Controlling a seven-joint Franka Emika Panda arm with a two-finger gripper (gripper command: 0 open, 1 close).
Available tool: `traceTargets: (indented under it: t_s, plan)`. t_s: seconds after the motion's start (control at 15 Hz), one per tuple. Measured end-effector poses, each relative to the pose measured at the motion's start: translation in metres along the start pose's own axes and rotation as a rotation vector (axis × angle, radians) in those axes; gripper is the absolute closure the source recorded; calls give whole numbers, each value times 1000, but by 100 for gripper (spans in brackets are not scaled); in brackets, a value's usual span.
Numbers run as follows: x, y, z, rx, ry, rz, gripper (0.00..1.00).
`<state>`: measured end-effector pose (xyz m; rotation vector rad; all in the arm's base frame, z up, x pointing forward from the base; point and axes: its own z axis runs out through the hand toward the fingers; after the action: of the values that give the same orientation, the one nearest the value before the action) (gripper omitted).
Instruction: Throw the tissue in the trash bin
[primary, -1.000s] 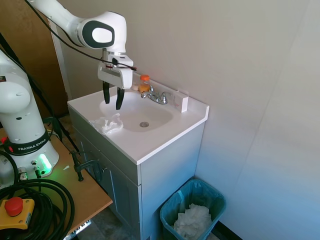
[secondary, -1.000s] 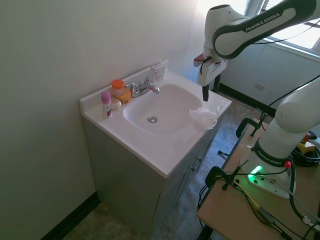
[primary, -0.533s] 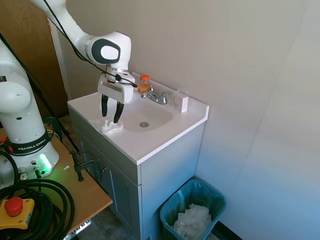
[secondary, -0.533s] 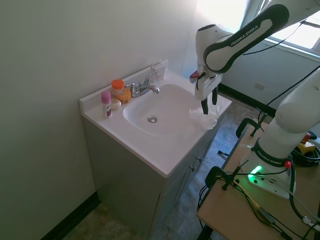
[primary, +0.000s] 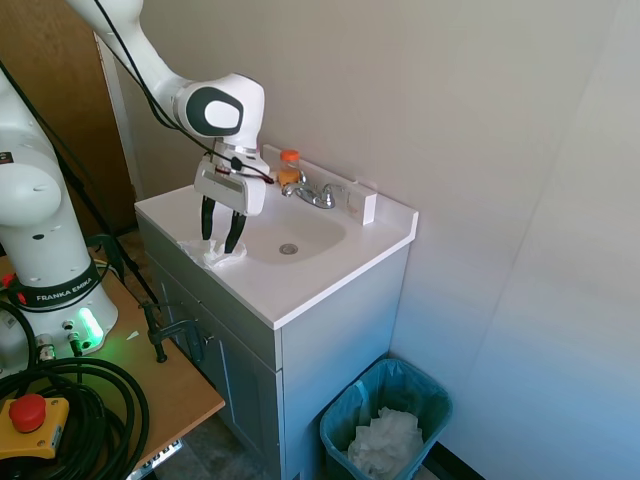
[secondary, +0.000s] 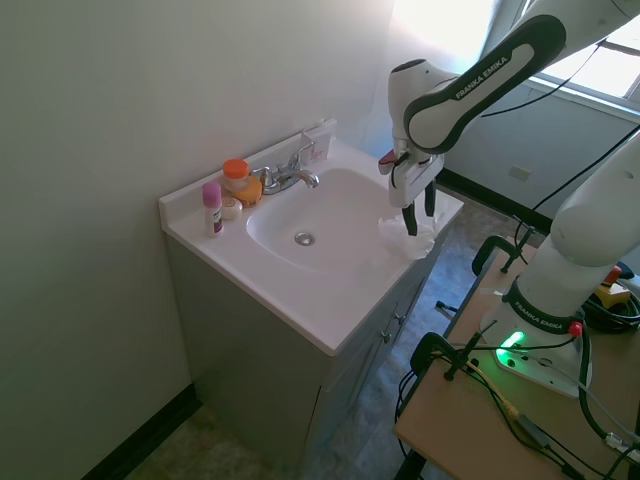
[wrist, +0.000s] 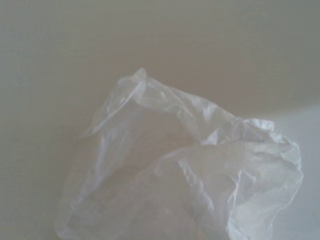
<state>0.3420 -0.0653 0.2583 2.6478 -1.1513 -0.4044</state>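
White sink cabinet (primary: 300, 330) is sitting against the wall, basin in its countertop; taking the basin (primary: 285, 232) as the reference for everything else. Robot arm (secondary: 470, 75) is reaching over the countertop from the front side of the basin. Trash bin (primary: 387, 418) with a teal-blue liner is standing on the floor beside the cabinet, well below and well apart from the basin, with a heap of white paper (primary: 385, 442) lying inside it. Gripper (primary: 222, 232) is pointing straight down over the countertop at the front rim of the basin, fingers spread partway, one on each side of the tissue, tips right down at it (contact not resolvable from either exterior view, nothing lifted). Tissue (primary: 224, 254) is lying on the countertop at that front rim, crumpled, thin and wrinkly; it's filling most of the wrist view (wrist: 190, 175). Chrome faucet (primary: 312, 193) is standing at the back rim of the basin. Small white box (primary: 362, 203) is sitting beside the faucet, at the back rim too. Orange-capped bottle (secondary: 237, 180) is sitting on the faucet's other side. Pink-capped tube (secondary: 212, 207) is standing upright just beyond that bottle, farther from the basin.
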Motion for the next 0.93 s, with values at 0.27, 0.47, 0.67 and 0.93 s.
traceTargets:
  t_s: [0.27,0.47,0.67,0.93]
  plan:
    - [2,-2,7,-11,-18,-4,100]
    - [7,-2,11,-13,-30,-7,100]
    - [7,-2,11,-10,-30,-10,100]
    - [5,-6,10,-9,-24,-20,100]
